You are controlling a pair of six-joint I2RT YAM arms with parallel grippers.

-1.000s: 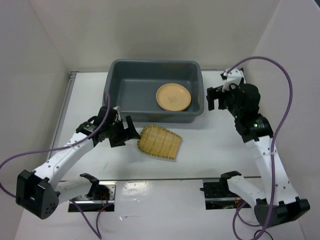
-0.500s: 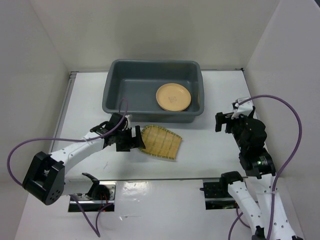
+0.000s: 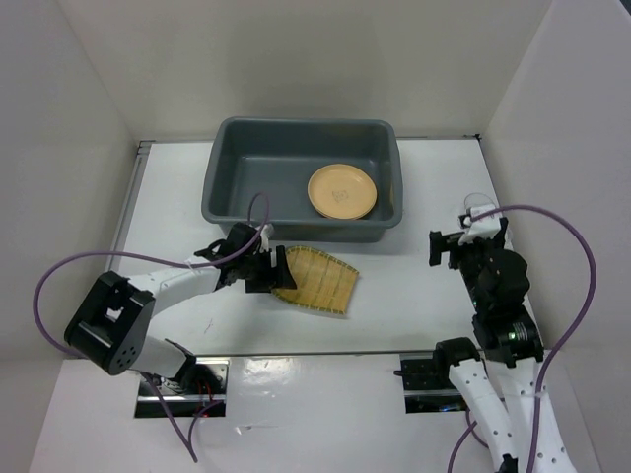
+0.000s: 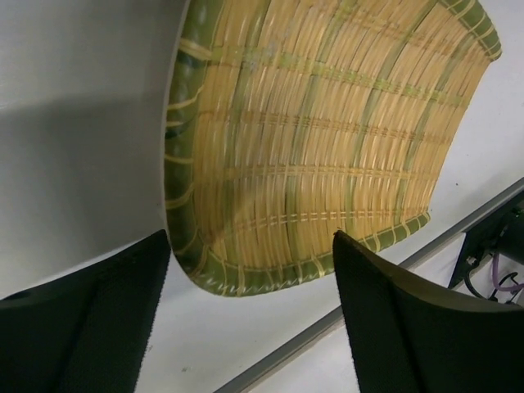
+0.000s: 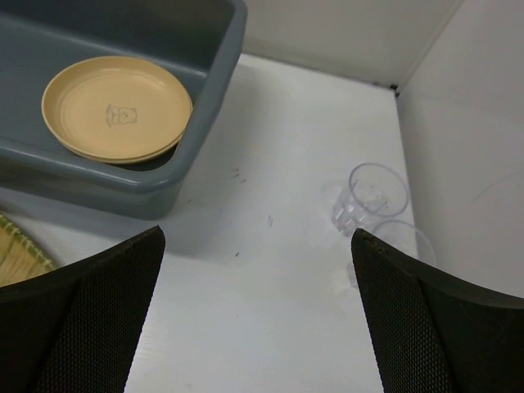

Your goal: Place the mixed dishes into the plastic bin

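The dark grey plastic bin stands at the back middle. Two stacked tan-orange plates lie in its right half; they also show in the right wrist view. The yellow bamboo tray lies on the table just in front of the bin. My left gripper is open at the tray's left edge. In the left wrist view the tray fills the frame and its near rim lies between the open fingers. My right gripper is open and empty over the table right of the bin.
Two clear plastic cups stand near the right wall, beyond the right gripper. White walls close the table on the left, back and right. A metal strip runs along the near edge.
My left gripper has moved right, up to the tray's left edge. My right arm has drawn back from beside the bin toward the near right.
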